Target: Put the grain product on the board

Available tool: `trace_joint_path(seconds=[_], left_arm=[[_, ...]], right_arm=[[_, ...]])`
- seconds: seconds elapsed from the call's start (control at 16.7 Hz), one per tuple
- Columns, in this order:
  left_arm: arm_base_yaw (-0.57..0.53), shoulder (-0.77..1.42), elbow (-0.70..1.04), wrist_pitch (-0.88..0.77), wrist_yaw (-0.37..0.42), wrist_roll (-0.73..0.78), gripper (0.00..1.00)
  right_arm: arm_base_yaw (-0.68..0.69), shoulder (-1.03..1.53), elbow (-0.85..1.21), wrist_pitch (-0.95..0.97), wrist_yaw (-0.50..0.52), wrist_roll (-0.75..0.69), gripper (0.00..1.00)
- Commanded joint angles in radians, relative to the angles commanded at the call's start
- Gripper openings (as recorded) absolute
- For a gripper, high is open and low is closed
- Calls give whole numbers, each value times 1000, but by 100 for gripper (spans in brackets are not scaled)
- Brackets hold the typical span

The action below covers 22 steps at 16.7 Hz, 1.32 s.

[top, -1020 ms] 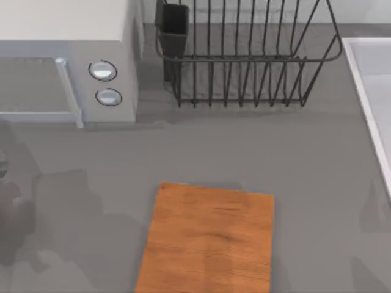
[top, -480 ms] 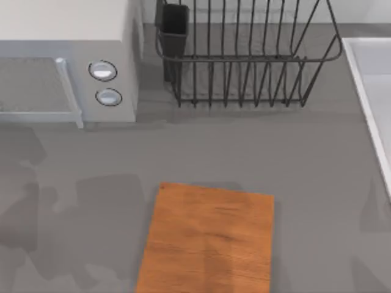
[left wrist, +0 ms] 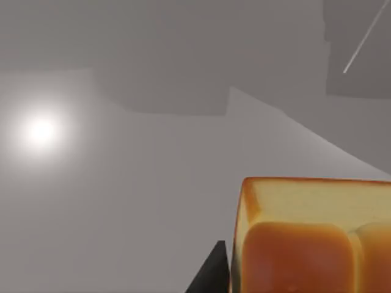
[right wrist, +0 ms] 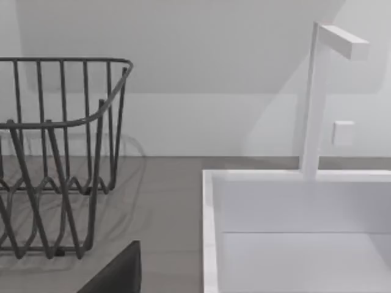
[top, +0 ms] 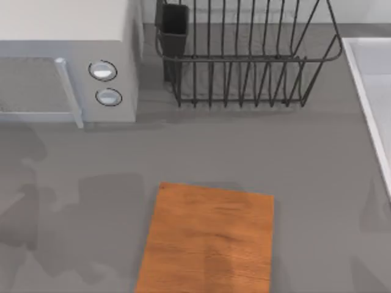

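One bread loaf (left wrist: pixel 314 238) fills the near corner of the left wrist view, its glossy brown bumps facing the camera and its paler side above them. A dark finger (left wrist: pixel 211 274) of the left pincer sits just beside the loaf's edge, and the loaf appears held there, lifted against a plain grey background. In the top view the orange-brown board (top: pixel 208 238) lies bare on the grey desk (top: pixel 275 152), near its front edge. Behind it stand a white microwave (top: pixel 67 61) at the left and a dark wire rack (top: pixel 244 61) in the middle. The right wrist view looks at that rack (right wrist: pixel 55 152) and a white sink (right wrist: pixel 293 232) with a tap (right wrist: pixel 317 91); a dark part of the right pincer (right wrist: pixel 116 274) shows, but whether it is wide or narrow cannot be told.
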<state>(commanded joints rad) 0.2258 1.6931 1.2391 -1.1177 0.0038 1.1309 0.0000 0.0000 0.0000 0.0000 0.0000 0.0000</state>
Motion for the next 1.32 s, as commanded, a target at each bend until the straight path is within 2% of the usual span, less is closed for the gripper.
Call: trace_joint_path(seconds=[0.24, 0.42, 0.84, 1.08, 1.32], left_arm=[[-48, 22, 3, 17, -12, -259, 0], [-111, 49, 10, 27, -23, -563, 0], [-326, 128, 25, 31, -39, -1532, 0], [-483, 181, 44, 20, -34, -2103, 0], [-653, 232, 82, 6, -24, -2598, 0]], right_arm=[[0, 0, 0, 0, 0, 0, 100], [0, 0, 0, 0, 0, 0, 100], [0, 0, 0, 0, 0, 0, 100], [0, 0, 0, 0, 0, 0, 100], [0, 0, 0, 0, 0, 0, 100]])
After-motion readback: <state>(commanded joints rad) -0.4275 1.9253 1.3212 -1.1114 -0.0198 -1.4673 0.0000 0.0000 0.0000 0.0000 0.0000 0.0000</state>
